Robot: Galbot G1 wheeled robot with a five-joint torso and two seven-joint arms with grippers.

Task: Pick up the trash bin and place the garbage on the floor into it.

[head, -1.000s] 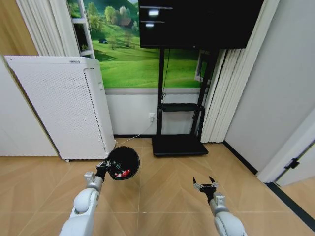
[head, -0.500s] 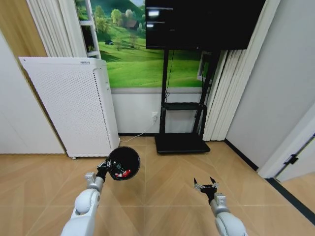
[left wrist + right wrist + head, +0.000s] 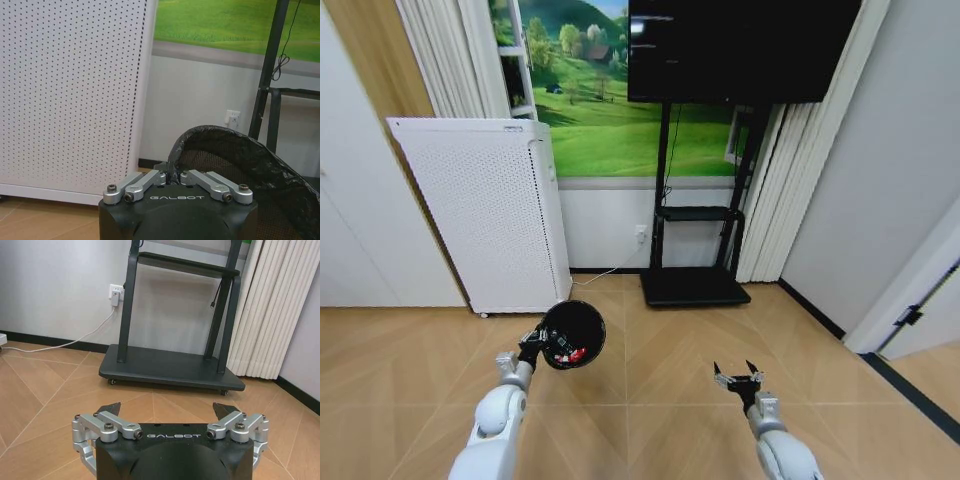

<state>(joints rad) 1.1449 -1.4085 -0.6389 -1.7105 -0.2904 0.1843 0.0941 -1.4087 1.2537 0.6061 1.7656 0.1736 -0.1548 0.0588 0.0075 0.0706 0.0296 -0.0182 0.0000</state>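
— So, where's the trash bin right now?
— Up off the floor on the left, its rim pinched by the left gripper, fingers clenched on the edge. The opening faces up, red-and-white garbage visible inside.
— And the other arm?
— The right gripper hovers low on the right over the wooden floor, fingers spread apart, grasping nothing.
— What's beyond them?
— A tall white perforated appliance far left, a black TV stand by the far wall.
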